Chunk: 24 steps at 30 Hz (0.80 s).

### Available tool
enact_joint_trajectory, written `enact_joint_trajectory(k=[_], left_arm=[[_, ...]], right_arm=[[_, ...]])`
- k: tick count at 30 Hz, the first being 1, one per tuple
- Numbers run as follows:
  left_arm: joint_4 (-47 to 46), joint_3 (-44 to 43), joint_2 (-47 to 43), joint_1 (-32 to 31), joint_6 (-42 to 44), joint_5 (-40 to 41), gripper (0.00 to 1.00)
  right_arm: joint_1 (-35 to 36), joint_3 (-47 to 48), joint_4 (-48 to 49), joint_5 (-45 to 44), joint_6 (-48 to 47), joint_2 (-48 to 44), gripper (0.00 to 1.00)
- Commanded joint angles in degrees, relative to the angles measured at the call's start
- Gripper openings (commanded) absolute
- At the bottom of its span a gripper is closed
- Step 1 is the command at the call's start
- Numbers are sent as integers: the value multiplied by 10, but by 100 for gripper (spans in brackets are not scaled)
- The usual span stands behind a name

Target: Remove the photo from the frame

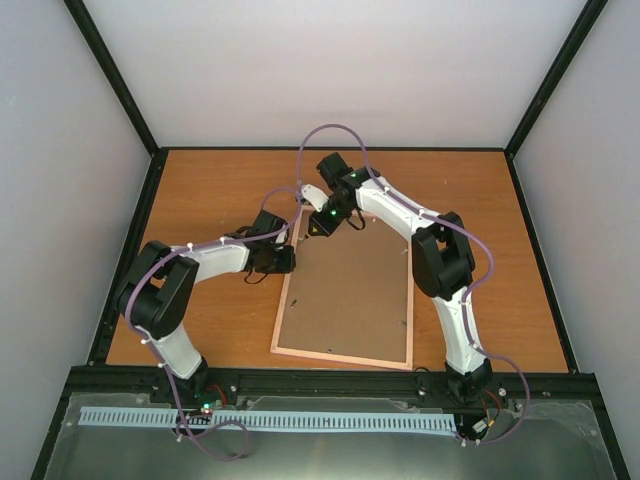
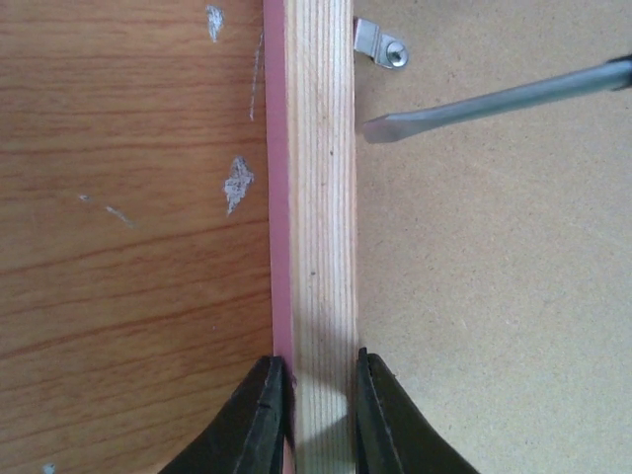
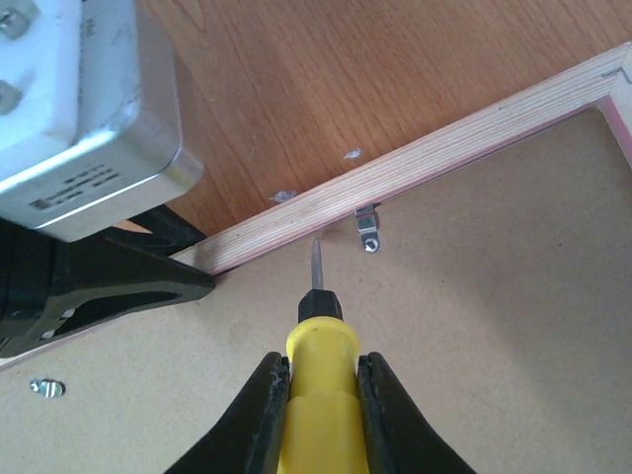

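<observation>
Pale straight-grained wood with a pink outer edge: the thin rectangular wooden frame lies face down, flat on the orange-brown wood-grain table. It sits mid-table between the two arms, slightly skewed. A matte brown fibreboard backing board, plain with a fine speckle, fills the back. The photo can't be seen from this side.

Left rail up close: the left wrist view shows layered, ply-like banding on its top face, with a pink strip along the outer side. A small bent silver metal clip with a screw sits on the board against the rail's inner edge. A second clip, also silver, sits further along.

Left gripper: black tapered fingers are clenched across the left rail, one on the pink outer side and one on the board side, both touching it.

Right gripper: clamped on the yellow plastic handle of a flat-blade screwdriver with a thin steel shaft. Its tip is at the seam between rail and board, near the first clip but apart from it. Can't tell if the tip touches.

Table shows a few pale chips beside the rail.
</observation>
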<state>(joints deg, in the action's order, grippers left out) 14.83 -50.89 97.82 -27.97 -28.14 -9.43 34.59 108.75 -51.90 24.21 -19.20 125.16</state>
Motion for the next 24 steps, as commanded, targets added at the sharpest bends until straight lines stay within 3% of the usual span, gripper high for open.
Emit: enact_joint_trajectory(k=[1,11,24], left_arm=[[-4,19,-3,0,2,-7,1],[-9,29,-12,0,3,-9,1],[-12,32,-14,0,2,-10,1]], right_arm=[[5,24,-8,-4,11,18,3],[4,32,3,-75,33,35,3],[5,23,-2,-97,38,36,3]])
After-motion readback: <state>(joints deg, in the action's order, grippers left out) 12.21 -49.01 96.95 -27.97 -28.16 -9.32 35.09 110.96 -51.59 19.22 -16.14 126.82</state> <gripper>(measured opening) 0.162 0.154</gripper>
